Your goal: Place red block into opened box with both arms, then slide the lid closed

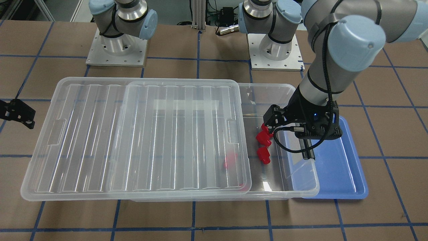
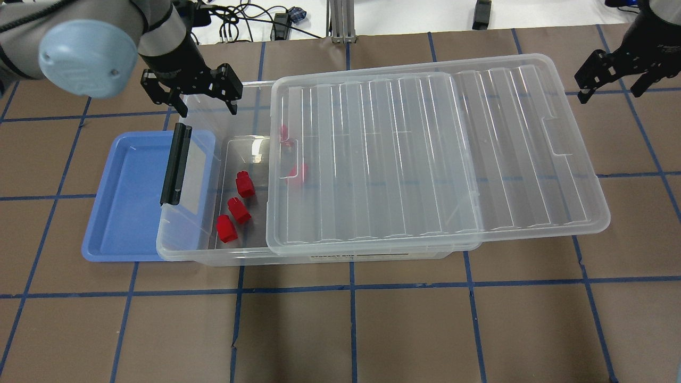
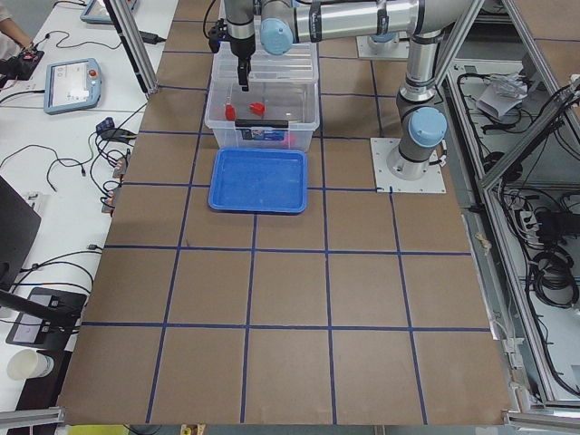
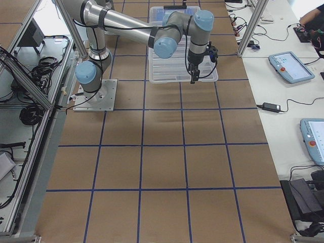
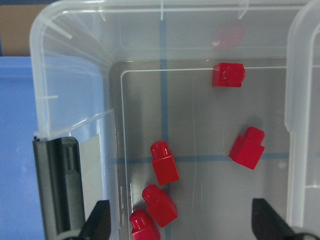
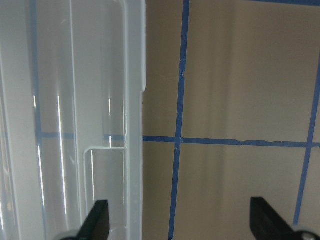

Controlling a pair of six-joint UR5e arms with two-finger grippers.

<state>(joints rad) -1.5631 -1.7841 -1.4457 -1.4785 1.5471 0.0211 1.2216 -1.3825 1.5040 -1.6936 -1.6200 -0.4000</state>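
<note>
Several red blocks point(image 5: 164, 162) lie on the floor of the clear box point(image 2: 186, 250), three in its uncovered end point(image 2: 239, 209) and others dimly visible under the lid point(image 2: 425, 159). The lid rests on the box, slid toward my right side, overhanging that end and leaving the left end uncovered. My left gripper point(image 2: 205, 106) hovers open above the uncovered end, nothing between its fingers point(image 5: 182, 222). My right gripper point(image 2: 611, 90) is open off the lid's far short end, above the table point(image 6: 180, 222), touching nothing.
A shallow blue tray point(image 2: 122, 197) sits against the box's left end, partly under its rim. The box's black bar latch point(image 2: 175, 165) stands at that end. Both arm bases point(image 1: 117, 50) are bolted behind the box.
</note>
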